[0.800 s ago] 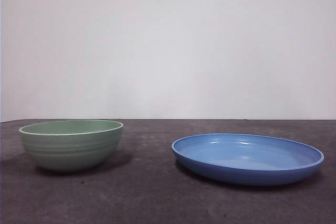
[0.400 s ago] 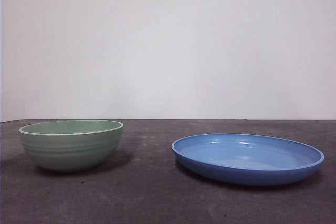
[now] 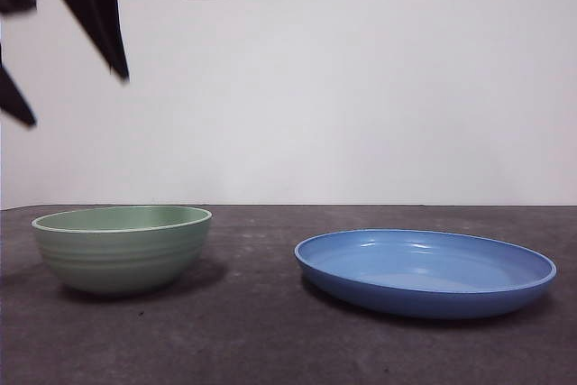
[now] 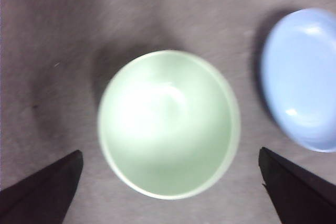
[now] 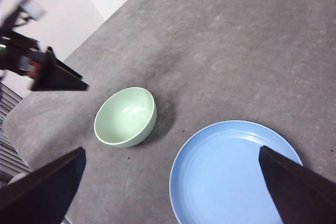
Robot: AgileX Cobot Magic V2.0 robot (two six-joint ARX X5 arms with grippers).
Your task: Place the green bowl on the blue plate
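We see green bowl (image 3: 123, 248) upright on table (image 3: 261, 331), well apart from blue plate (image 3: 425, 272); bare tabletop between. Left gripper (image 4: 168, 192) high above bowl, jaws spread wide, grasping nothing. Right gripper (image 5: 168, 187) released, high over both.

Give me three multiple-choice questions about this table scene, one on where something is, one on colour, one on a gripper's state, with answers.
1. Where is the left gripper?
A. Above the bowl, clear of it
B. Inside the plate
C. Resting on the table

2. What colour is the plate?
A. Red
B. Blue
C. Yellow

3. How are the left gripper's jaws?
A. Shut on the bowl
B. Shut on the plate
C. Open, holding nothing

Answers: 1 A, the front view shows it high over the bowl and the left wrist view looks straight down into the bowl. 2 B, the wide shallow dish is glossy blue. 3 C, its jaws stand wide apart with the bowl between and below them.
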